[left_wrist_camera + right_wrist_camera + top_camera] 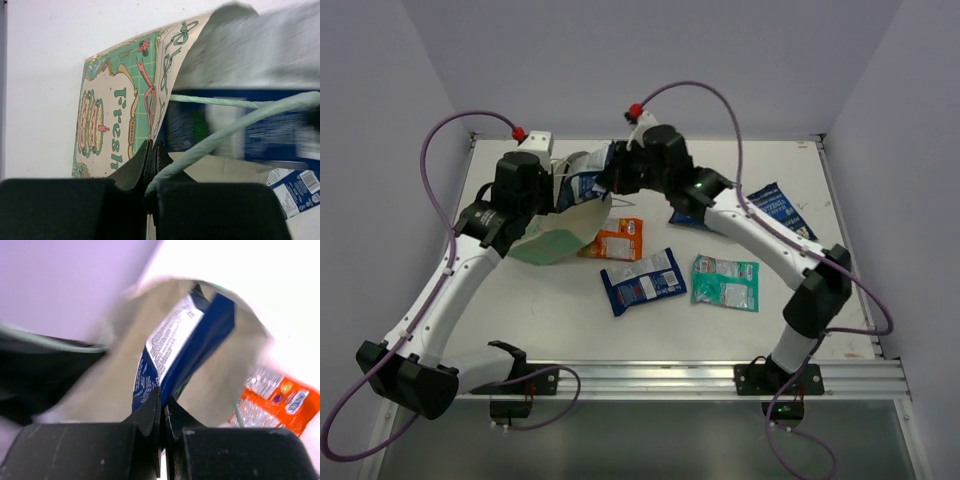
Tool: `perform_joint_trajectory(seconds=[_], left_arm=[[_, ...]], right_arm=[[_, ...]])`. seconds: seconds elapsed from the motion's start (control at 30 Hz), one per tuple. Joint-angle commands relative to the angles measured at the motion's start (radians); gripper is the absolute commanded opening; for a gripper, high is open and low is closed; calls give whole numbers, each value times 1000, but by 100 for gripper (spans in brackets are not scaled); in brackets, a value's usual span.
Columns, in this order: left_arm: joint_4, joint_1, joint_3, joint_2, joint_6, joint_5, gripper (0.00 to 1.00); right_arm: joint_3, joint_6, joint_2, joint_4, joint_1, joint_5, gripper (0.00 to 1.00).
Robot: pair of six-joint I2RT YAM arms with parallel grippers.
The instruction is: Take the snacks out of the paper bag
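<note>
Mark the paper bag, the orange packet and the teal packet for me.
paper bag (548, 241), top view, on its mint-green side wall.
orange packet (613, 242), top view, middle of its face.
teal packet (725, 283), top view, middle of its face.

The place reads as a robotics lab test cell. A white table (570, 330) is enclosed on three sides by plain lilac walls (640, 60). The left arm (450, 290) and right arm (770, 235) are bolted to an aluminium rail (660, 378) along the lower edge of the frame. Purple cables (690, 84) are looped above them.
</note>
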Motion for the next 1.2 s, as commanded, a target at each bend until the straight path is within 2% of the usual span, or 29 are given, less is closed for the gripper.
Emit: perform_joint_trajectory(seconds=[0.0, 0.03, 0.13, 0.33, 0.43, 0.57, 0.7, 0.83, 0.9, 0.93, 1.03, 1.07, 1.13, 1.17], left_arm=[[-2, 5, 14, 10, 27, -99, 0], [-8, 7, 18, 13, 29, -110, 0], [-23, 7, 28, 23, 35, -145, 0], [-65, 14, 52, 39, 28, -187, 0], [-88, 17, 60, 36, 11, -190, 0], [-103, 25, 58, 12, -5, -193, 0], [-126, 36, 75, -14, -14, -196, 0], [-157, 48, 98, -48, -48, -201, 0], [-152, 56, 103, -56, -63, -184, 0], [-145, 60, 106, -62, -66, -158, 0], [-107, 71, 106, -69, -75, -109, 0], [-96, 73, 106, -77, -80, -83, 0], [-65, 76, 107, -85, -81, -61, 0], [-57, 77, 109, -85, -72, -58, 0]], right_arm=[[138, -44, -162, -126, -72, -103, 0], [165, -44, -209, -144, -103, -153, 0], [158, -53, -316, -161, -164, -178, 0], [155, -42, -343, -215, -311, -157, 0], [159, -25, -271, -206, -353, -149, 0], [159, -5, -99, -74, -362, -164, 0], [271, 19, 167, 31, -362, -226, 0], [314, -11, 301, 109, -362, -246, 0], [246, -14, 311, 173, -367, -252, 8], [218, -11, 309, 186, -371, -260, 22], [74, -2, 274, 164, -387, -232, 58], [26, 4, 218, 138, -391, -185, 74], [-106, -13, 136, 101, -407, -126, 84], [-147, -27, 39, 57, -410, -58, 91]])
